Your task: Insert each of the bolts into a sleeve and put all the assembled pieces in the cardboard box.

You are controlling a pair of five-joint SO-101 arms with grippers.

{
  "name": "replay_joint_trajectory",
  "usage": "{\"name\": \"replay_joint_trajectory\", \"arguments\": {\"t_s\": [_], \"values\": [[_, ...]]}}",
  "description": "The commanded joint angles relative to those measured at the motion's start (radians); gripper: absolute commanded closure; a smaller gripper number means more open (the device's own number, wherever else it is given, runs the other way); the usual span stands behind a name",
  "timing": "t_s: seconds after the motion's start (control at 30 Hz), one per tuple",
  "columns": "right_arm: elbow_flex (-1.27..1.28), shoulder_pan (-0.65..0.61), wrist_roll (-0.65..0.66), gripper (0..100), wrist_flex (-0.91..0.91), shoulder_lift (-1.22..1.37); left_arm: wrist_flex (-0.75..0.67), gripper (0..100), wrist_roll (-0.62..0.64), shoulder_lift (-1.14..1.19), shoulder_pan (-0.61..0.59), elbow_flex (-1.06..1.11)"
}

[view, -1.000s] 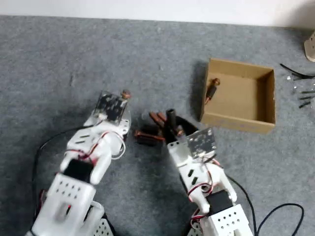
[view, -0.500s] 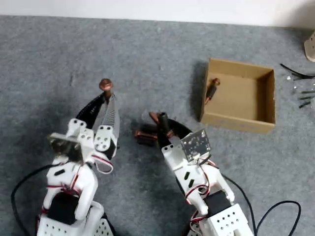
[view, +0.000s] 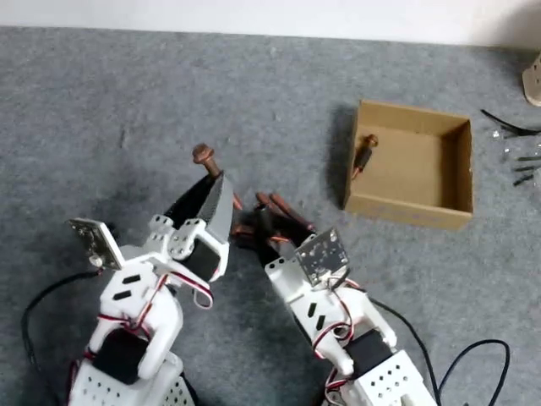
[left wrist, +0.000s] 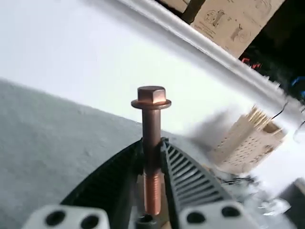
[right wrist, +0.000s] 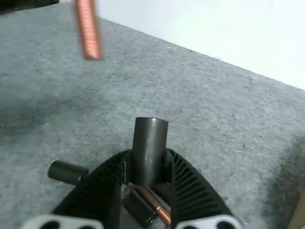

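Being pinched mid-shank by the left jaws is a stiff, probably slick bolt (left wrist: 151,126), a rigid sleeve (right wrist: 149,143) clamped in the right jaws.

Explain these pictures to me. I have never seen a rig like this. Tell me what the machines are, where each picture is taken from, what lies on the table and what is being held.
These are two small white robot arms side by side, the left arm and the right arm, at a grey table. The high view looks down on both. The other two pictures come from a camera on each arm's wrist, looking along its gripper. The left gripper is shut on a copper bolt, whose head sticks out past the fingertips. The right gripper is shut on a dark sleeve, a short tube. Between the arms lie loose bolts and a loose sleeve. Beyond the right arm sits the cardboard box with one assembled piece inside.
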Motion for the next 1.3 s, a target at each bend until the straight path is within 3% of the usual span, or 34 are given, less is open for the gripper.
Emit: {"name": "replay_joint_trajectory", "arguments": {"t_s": [0.0, 0.2, 0.47, 0.83, 0.97, 1.17, 1.27], "values": [[0.110, -0.022, 0.009, 99.2, -0.031, -0.018, -0.135, 99, 0.068, -0.008, 0.012, 0.062], [0.110, -0.025, 0.011, 99.3, -0.058, -0.018, -0.345, 99, 0.081, -0.008, 0.012, 0.186], [0.110, -0.021, 0.012, 99.3, -0.058, -0.018, -0.341, 99, 0.083, -0.007, 0.019, 0.197], [0.108, -0.019, 0.014, 99.3, -0.051, -0.018, -0.163, 99, 0.080, -0.008, 0.082, 0.188], [0.108, -0.021, 0.014, 99.3, -0.050, -0.018, -0.150, 99, -0.002, -0.008, 0.082, 0.196], [0.108, -0.021, 0.014, 99.3, -0.050, -0.018, -0.153, 99, -0.014, -0.010, -0.002, 0.189], [0.107, -0.025, 0.014, 99.3, -0.050, -0.018, -0.153, 99, 0.044, -0.010, -0.018, 0.189]]}}
